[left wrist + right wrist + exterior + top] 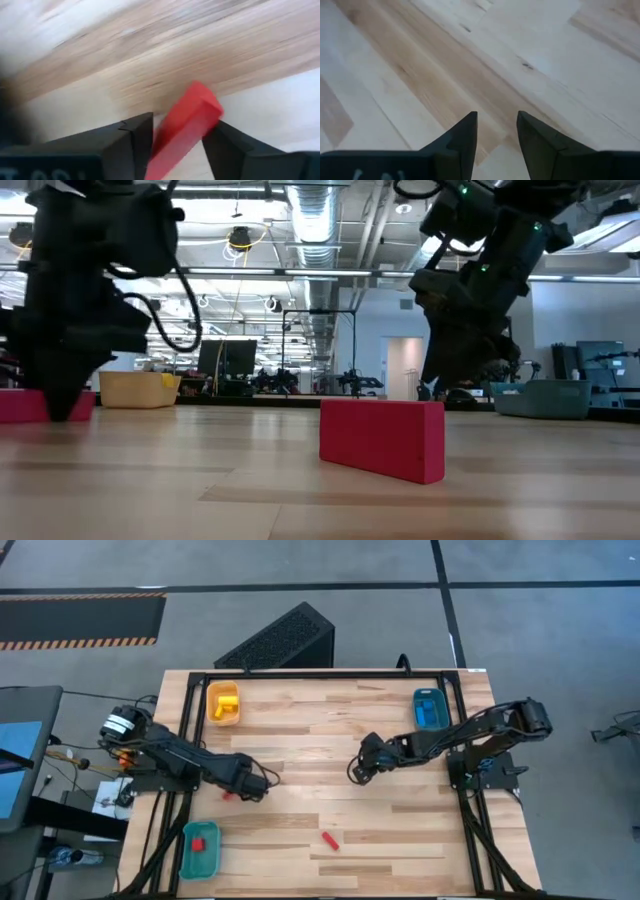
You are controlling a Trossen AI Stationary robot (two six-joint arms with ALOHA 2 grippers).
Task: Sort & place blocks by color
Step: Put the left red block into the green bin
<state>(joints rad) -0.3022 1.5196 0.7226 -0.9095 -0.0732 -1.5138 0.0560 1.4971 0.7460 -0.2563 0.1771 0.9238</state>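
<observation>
A red bar [185, 125] lies on the wooden table near its left edge, between the fingers of my left gripper [177, 137]. My left gripper [245, 790] points down at the bar and is closing on it. In the low view the bar's ends [20, 405] show on either side of the gripper [60, 405]. A second red bar [329, 839] lies flat on the table toward the near edge and also shows in the low view [385, 438]. My right gripper [355, 772] is open and empty over bare table at mid-table, as its wrist view [497, 130] shows. My left gripper has the red bar between its two fingers, which lie across the bar at about its middle [200, 122]. The fingers come from above, pointing down. The bar rests on the table [88, 408].
A yellow tray [223, 703] with yellow blocks stands at the far left. A blue tray [430, 708] with blue blocks stands at the far right. A teal tray [200, 850] holding a red block [199, 843] stands at the near left. The middle of the table is bare wood.
</observation>
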